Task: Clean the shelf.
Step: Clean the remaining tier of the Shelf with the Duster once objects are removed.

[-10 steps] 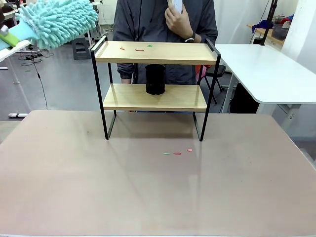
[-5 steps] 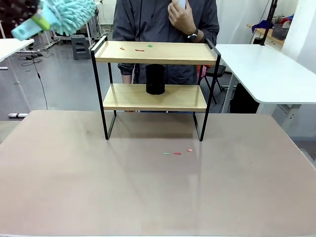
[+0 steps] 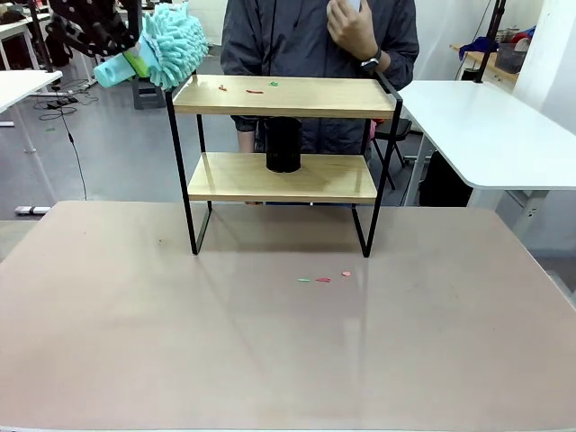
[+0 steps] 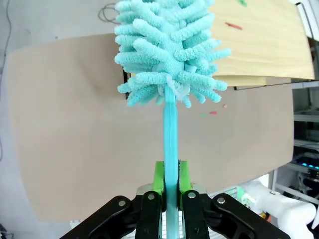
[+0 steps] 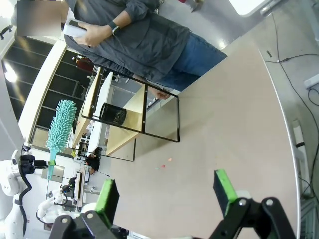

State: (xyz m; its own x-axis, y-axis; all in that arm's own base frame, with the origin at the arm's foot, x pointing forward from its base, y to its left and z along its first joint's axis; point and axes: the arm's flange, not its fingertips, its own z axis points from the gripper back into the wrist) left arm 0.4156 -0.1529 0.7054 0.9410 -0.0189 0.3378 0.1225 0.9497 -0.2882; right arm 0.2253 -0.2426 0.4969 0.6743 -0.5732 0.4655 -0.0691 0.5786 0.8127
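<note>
Swung rightward, the fluffy turquoise duster (image 3: 175,45) nears the black-framed wooden shelf (image 3: 315,97) for sweeping. Left jaws pinch its handle; right jaws stand spread.

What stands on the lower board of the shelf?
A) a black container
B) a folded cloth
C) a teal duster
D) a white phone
A: a black container stands in the middle of the lower board of the shelf, while the teal duster is up by the top board's left end.
</note>
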